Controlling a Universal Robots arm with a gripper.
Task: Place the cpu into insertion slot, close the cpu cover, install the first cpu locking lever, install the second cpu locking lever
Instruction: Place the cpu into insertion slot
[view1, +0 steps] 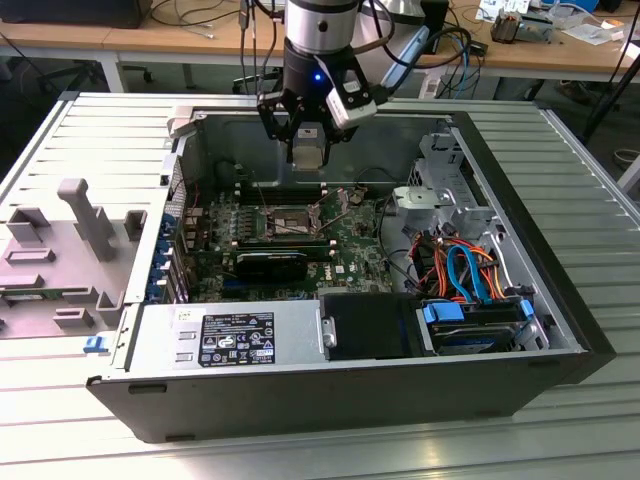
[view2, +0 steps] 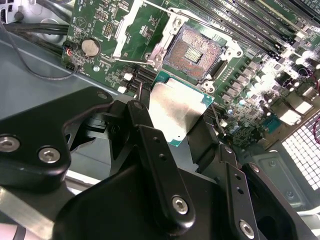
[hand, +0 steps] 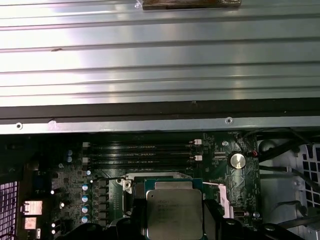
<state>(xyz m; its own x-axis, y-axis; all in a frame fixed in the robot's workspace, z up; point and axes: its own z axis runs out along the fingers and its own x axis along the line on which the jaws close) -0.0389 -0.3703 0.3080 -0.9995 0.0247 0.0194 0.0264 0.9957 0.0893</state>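
Observation:
My gripper (view1: 308, 152) hangs over the back of the open computer case, shut on the cpu. In both wrist views the cpu (view2: 176, 106) (hand: 174, 210) is a silver-grey square chip with a green edge, held between the black fingers (view2: 150, 145). It is in the air, above and a little to one side of the insertion slot (view2: 192, 52) (view1: 283, 222), whose dark centre lies bare. The cpu cover (view2: 131, 20) stands swung open beside the slot. A thin wire locking lever (view2: 131, 61) sticks out next to it.
The green board (view1: 350, 262) lies inside the case with steel walls all round. A long black block (view1: 270, 263) sits just in front of the slot, memory slots (hand: 140, 155) behind it. Drives and orange and blue cables (view1: 470, 285) are at the exterior view's right, a grey fixture (view1: 70, 240) at the left.

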